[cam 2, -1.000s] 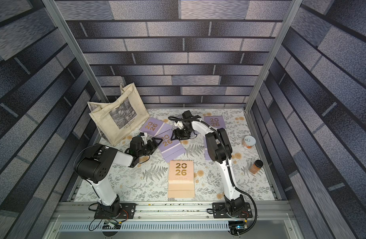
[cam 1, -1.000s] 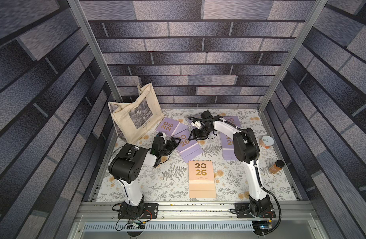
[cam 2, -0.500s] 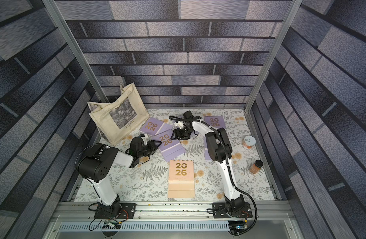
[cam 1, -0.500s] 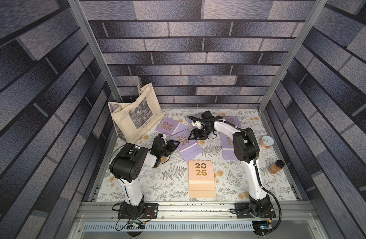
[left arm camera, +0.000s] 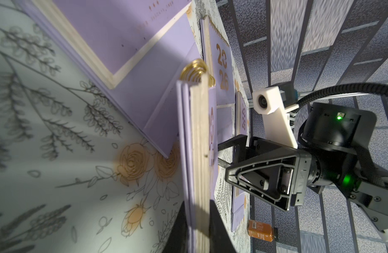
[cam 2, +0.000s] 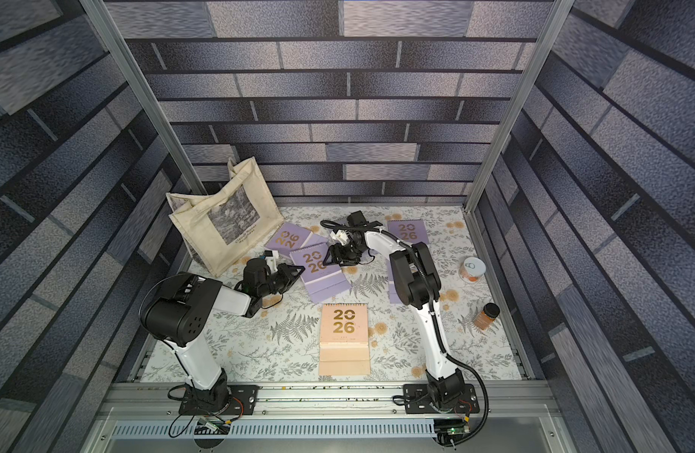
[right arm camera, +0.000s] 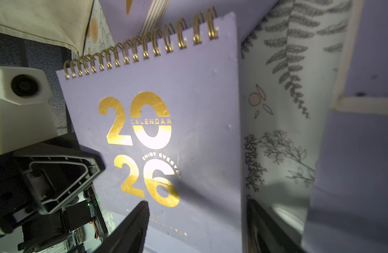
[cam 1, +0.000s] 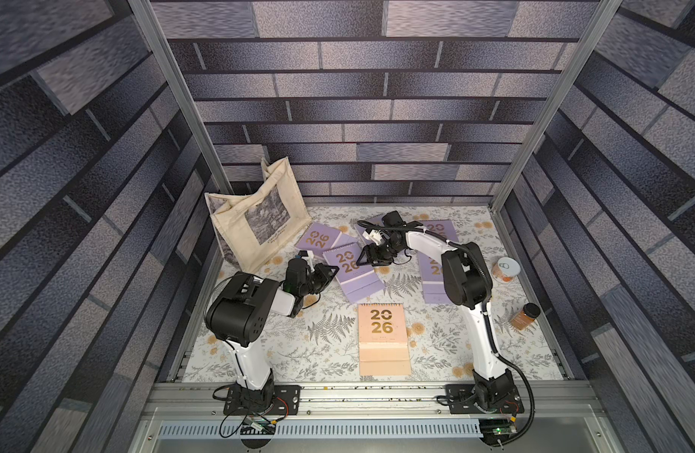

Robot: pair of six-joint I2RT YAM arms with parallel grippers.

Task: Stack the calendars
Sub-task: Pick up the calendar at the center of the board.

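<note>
Several lilac calendars with gold "2026" covers lie on the floral mat. One is at the back left [cam 1: 318, 239], one in the middle [cam 1: 353, 274], one at the back right [cam 1: 440, 231], and one partly under the right arm [cam 1: 432, 282]. A peach calendar [cam 1: 383, 337] lies alone at the front. My left gripper [cam 1: 332, 270] is shut on the middle calendar's left edge [left arm camera: 197, 153]; its jaws pinch the page block. My right gripper [cam 1: 367, 257] hovers open over that calendar's cover [right arm camera: 166, 135], one finger [right arm camera: 131, 230] above the cover and the other beside its right edge.
A beige tote bag [cam 1: 259, 219] leans at the back left, close behind the left gripper. A white-lidded cup [cam 1: 505, 268] and an amber jar [cam 1: 526, 315] stand along the right wall. Bare mat surrounds the peach calendar.
My left gripper has shut on the middle calendar's left edge. The right gripper has stayed open in the same place.
</note>
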